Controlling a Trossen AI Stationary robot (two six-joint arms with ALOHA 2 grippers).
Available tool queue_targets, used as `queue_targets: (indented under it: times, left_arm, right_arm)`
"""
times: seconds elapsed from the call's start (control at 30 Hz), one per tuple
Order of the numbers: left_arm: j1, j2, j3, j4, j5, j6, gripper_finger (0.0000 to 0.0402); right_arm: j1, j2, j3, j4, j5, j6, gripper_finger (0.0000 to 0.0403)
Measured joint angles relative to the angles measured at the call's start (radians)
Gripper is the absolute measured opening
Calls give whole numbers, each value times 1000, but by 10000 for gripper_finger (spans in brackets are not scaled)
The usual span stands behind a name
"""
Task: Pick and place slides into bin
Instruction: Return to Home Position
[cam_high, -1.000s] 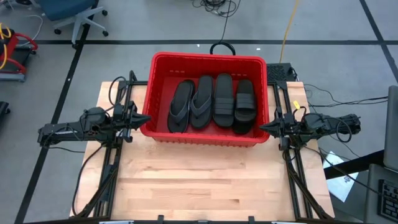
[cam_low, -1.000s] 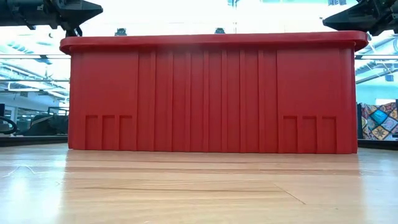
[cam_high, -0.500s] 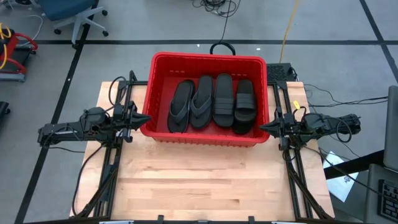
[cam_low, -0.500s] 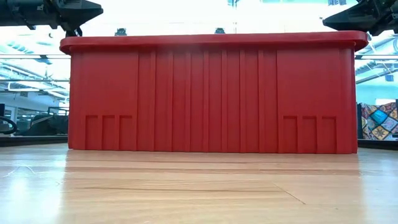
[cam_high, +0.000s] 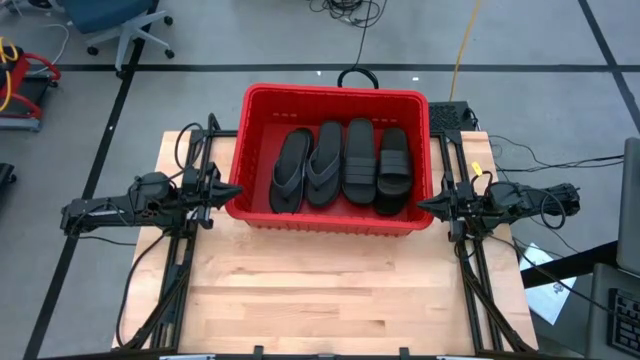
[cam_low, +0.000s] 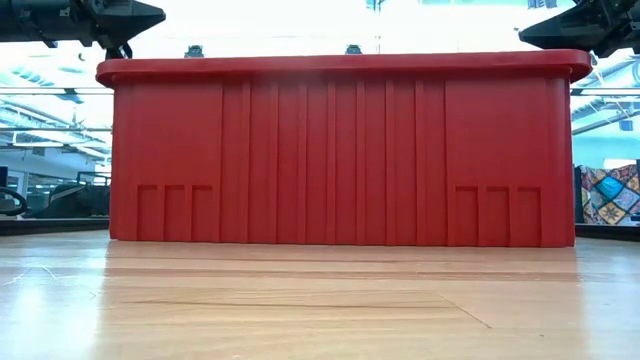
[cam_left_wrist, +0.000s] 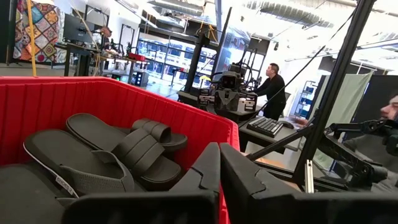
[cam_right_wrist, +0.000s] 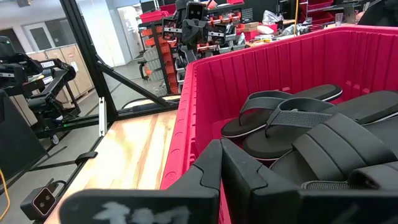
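High view: red bin sits centred at the tabletop's far edge. Four black slides show inside, side by side, two of them flip-flops. The left tool hangs by the bin's left rim, fingers pinched together, holding nothing; the right tool likewise by the right rim. Bare wood spans the tabletop's near half

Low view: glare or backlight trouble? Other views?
Low view: room behind the red bin washes out bright; left hand and right hand show as dark silhouettes above its corners; sheen on the table. High view: even light, black slides plainly visible.
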Motion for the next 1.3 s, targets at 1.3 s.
queue_targets:
  times: [1.3]
  left_arm:
    - [0, 0, 0, 0, 0, 0, 27]
  right_arm:
    - [0, 0, 0, 0, 0, 0, 0]
